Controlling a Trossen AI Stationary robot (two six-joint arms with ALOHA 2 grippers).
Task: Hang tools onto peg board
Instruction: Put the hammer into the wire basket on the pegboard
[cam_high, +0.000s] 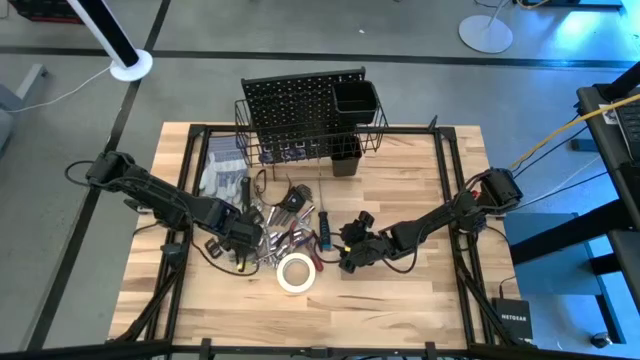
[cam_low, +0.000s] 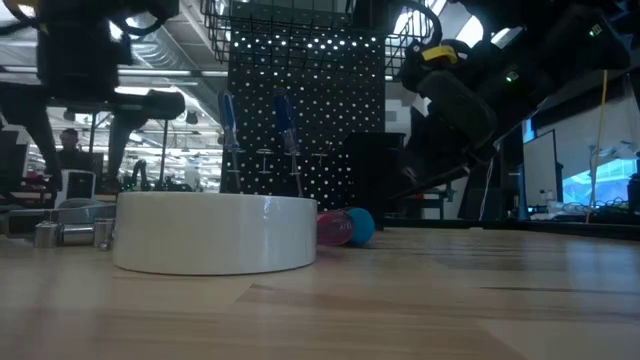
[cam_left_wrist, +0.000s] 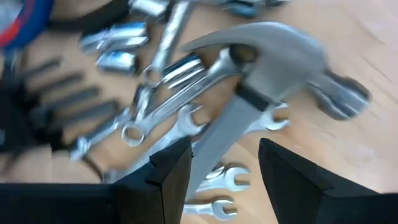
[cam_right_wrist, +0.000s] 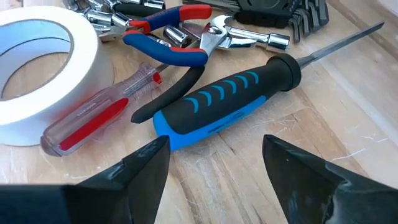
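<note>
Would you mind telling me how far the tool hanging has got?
Two blue-handled screwdrivers already seem to hang on the peg board. Nothing is held: the left pincer stands open over the hammer, the right pincer open over the blue-and-black screwdriver. The tape roll, wrenches and pliers remain on the table.

Colours here: white tape roll (cam_right_wrist: 37, 68), a screwdriver (cam_right_wrist: 224, 102) with a black-and-blue chevron-striped grip, another screwdriver (cam_right_wrist: 99, 115) in clear and red plastic, red-blue pliers (cam_right_wrist: 168, 46), silver wrenches (cam_left_wrist: 186, 121), and a black hole-dotted peg board (cam_high: 300, 105) on the light wood table (cam_high: 420, 290).
</note>
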